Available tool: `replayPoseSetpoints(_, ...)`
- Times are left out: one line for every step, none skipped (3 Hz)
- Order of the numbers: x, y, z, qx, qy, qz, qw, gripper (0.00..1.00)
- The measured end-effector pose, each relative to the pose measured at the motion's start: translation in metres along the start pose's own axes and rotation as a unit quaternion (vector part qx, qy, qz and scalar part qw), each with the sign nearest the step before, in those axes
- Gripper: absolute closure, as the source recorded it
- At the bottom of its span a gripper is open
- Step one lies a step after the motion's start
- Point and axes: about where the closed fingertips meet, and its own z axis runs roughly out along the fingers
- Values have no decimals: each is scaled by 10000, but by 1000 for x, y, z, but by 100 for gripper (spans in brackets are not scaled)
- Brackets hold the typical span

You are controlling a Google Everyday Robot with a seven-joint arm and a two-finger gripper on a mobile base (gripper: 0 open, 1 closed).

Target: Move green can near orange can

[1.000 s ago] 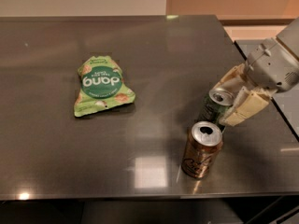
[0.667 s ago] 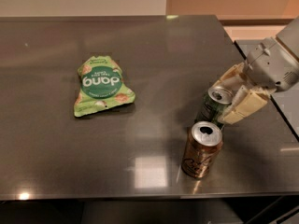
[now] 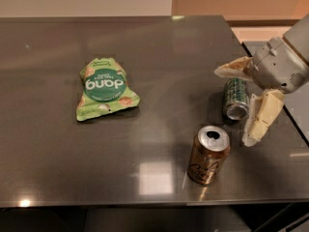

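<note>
Nearest you, the orange can (image 3: 208, 154) stands upright by the front edge of the bench (image 3: 145, 42). Just beyond it at one o'clock is the green can (image 3: 235, 96), near but not touching, and it looks tipped, silver bottom facing six o'clock. The gripper (image 3: 232, 107) straddles it, jaws spread wide, holding nothing. This reads as the release, so back out towards three o'clock without nudging either can. A second ago the gripper hugged an upright can. Far off at ten o'clock, the snack bag (image 3: 105, 88) lies flat.
</note>
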Motion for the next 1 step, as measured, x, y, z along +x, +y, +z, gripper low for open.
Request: replayPoseSetpoints(0,0,0,1,0,0,10000,0)
